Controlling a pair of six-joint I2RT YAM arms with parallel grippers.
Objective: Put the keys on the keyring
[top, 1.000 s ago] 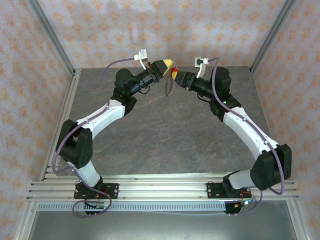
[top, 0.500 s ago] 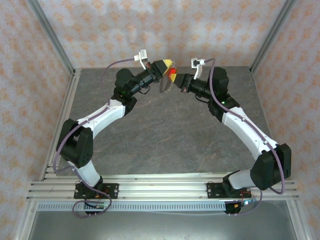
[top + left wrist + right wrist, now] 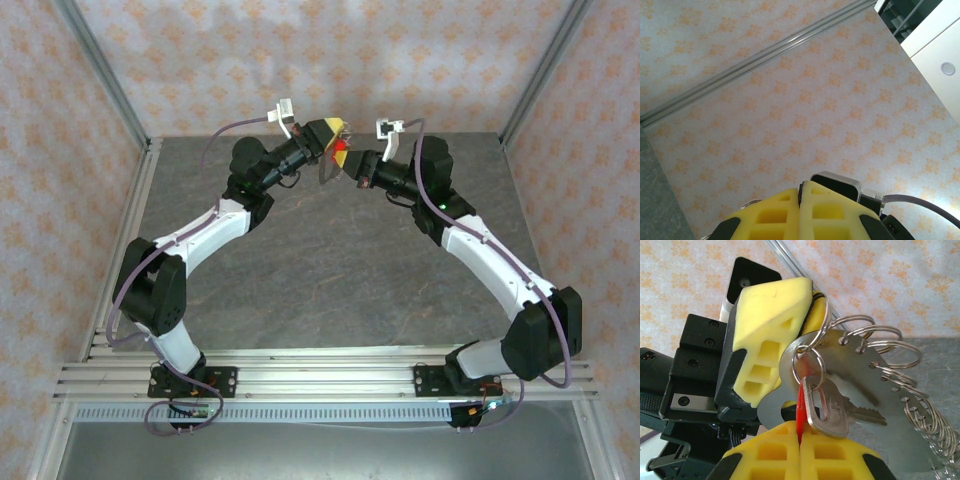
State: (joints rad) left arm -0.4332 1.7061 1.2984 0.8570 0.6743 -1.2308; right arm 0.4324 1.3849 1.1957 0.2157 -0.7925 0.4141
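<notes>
High over the back of the table my two grippers meet tip to tip. My left gripper (image 3: 333, 130) (image 3: 801, 196) is shut on the keyring, a flat silvery plate (image 3: 860, 375) with several wire rings (image 3: 875, 337) along its edge; its yellow fingers (image 3: 767, 335) stand just behind the plate. My right gripper (image 3: 352, 162) (image 3: 800, 432) is shut on the red key (image 3: 800, 407) (image 3: 341, 152), seen edge-on, whose top reaches into a small ring (image 3: 809, 365). A plain silver key (image 3: 830, 410) hangs from that same ring, touching the red one.
The grey stone-patterned table (image 3: 330, 270) lies well below both grippers. Patterned walls with metal corner posts (image 3: 105, 75) close in the back and sides. The left wrist's camera housing (image 3: 837, 181) sits right behind my left fingertips.
My right gripper has shut on the red key and moved left, up to the left gripper's tip. The left arm has stayed where it was.
</notes>
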